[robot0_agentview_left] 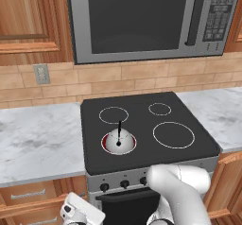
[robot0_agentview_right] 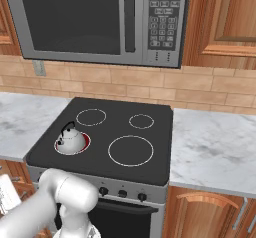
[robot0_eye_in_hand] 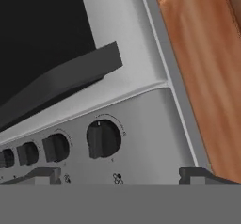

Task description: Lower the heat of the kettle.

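Observation:
The small white-grey kettle (robot0_agentview_left: 118, 141) with a thin black handle sits on the front left burner, which glows red around it; the right base view has the kettle (robot0_agentview_right: 70, 141) there too. My gripper (robot0_eye_in_hand: 123, 175) is low in front of the stove's left end, open, its dark fingertips (robot0_eye_in_hand: 44, 174) spread wide. Straight ahead of it and apart from the fingers is a black knob (robot0_eye_in_hand: 103, 139) on the silver control panel. More knobs (robot0_eye_in_hand: 56, 148) run off to one side. My white hand (robot0_agentview_left: 80, 213) hangs below counter height.
A row of black knobs (robot0_agentview_left: 125, 184) lines the stove front above the dark oven door (robot0_eye_in_hand: 42, 39). Wooden cabinet fronts (robot0_eye_in_hand: 202, 68) flank the stove. Marble counters (robot0_agentview_left: 38, 143) lie on both sides, and a microwave (robot0_agentview_left: 151, 16) hangs above.

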